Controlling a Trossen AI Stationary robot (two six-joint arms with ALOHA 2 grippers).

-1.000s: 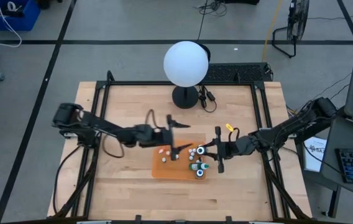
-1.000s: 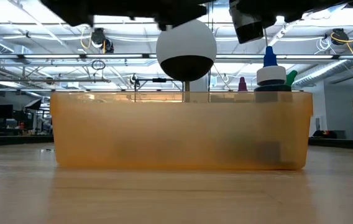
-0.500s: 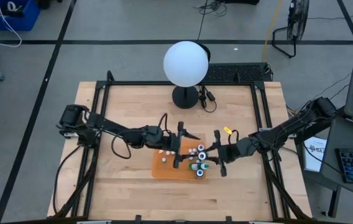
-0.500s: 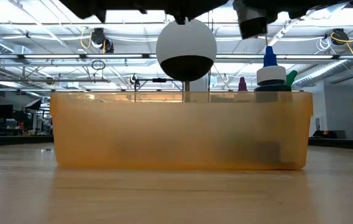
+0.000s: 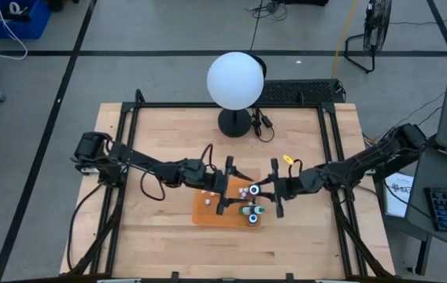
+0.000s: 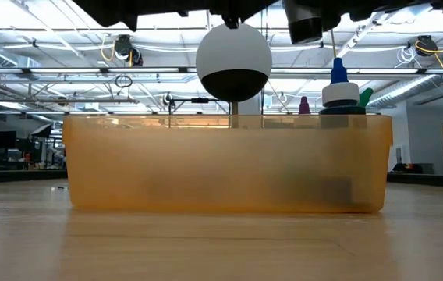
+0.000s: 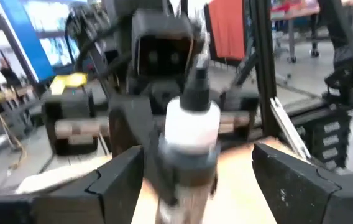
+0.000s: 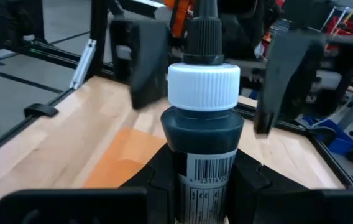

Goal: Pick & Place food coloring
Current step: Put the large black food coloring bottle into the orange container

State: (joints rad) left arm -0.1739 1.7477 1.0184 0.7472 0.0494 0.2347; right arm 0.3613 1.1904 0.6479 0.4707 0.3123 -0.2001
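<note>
An orange tray (image 5: 208, 211) near the table's middle holds several small food coloring bottles (image 5: 250, 212). In the low view their blue-tipped top (image 6: 338, 84) rises over the tray wall (image 6: 221, 164). My right gripper (image 5: 263, 189) is shut on one dark bottle with a white-ringed cap (image 8: 202, 87), above the tray's far right corner. My left gripper (image 5: 227, 186) faces it, open. Its two fingers (image 7: 111, 180) stand on either side of that bottle (image 7: 192, 124) without touching it. My right gripper pinches the bottle's lower body (image 8: 205, 171) between its two fingers. The fingers come level from the table's right side. The bottle stands upright with its nozzle up, lifted clear of the tray.
A white globe lamp (image 5: 235, 79) on a dark base stands at the table's far middle. Black frame rails (image 5: 129, 118) run along the table's edges. A yellow tag (image 5: 289, 160) lies just beyond the right gripper. Bare wood lies near the front edge.
My left gripper has moved toward the table's right, up to the bottle held by my right gripper. It has swung round to face that bottle, and its fingers now flank it. The bottle and the tray have stayed where they were.
</note>
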